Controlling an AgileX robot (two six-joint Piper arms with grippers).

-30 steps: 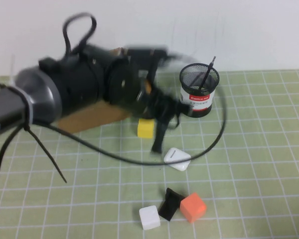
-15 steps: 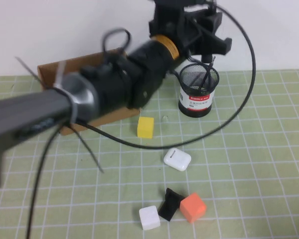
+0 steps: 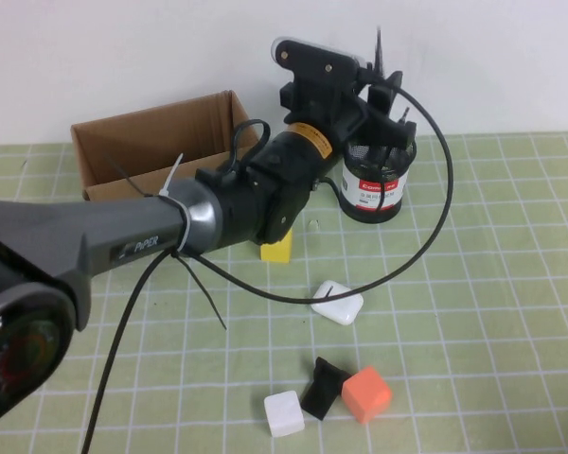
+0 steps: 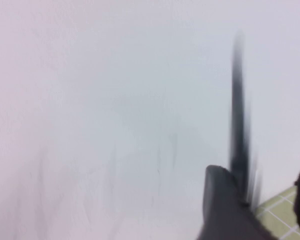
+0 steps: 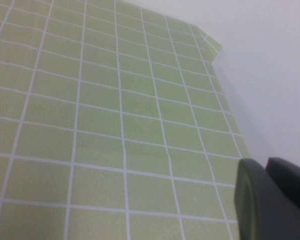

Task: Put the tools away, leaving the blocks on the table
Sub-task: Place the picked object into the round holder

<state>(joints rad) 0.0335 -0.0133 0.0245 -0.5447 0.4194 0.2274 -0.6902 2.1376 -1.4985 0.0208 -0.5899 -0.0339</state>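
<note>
Raised since half a second ago, the left tool [image 3: 383, 90] is held over the black mesh pen cup [image 3: 379, 175] near the table's [image 3: 511, 284] far edge, a thin black pen-like tool [image 3: 378, 52] upright between its fingers; whether clamped cannot be told. The right tool [image 5: 275, 200] is unreadable.

Your bench [image 3: 511, 284] looks like a matt light-green mat printed with white grid lines. The pen cup [image 3: 379, 184] is black wire mesh with a glossy paper label. The box [image 3: 151, 142] is plain brown cardboard, dull and slightly rough. The earbud case [image 3: 337, 303] is smooth, glossy white plastic. The yellow [image 3: 276, 251], white [image 3: 284, 413] and orange [image 3: 366, 394] blocks look smooth and matt. The left gripper [image 3: 383, 90] is matt black plastic.
</note>
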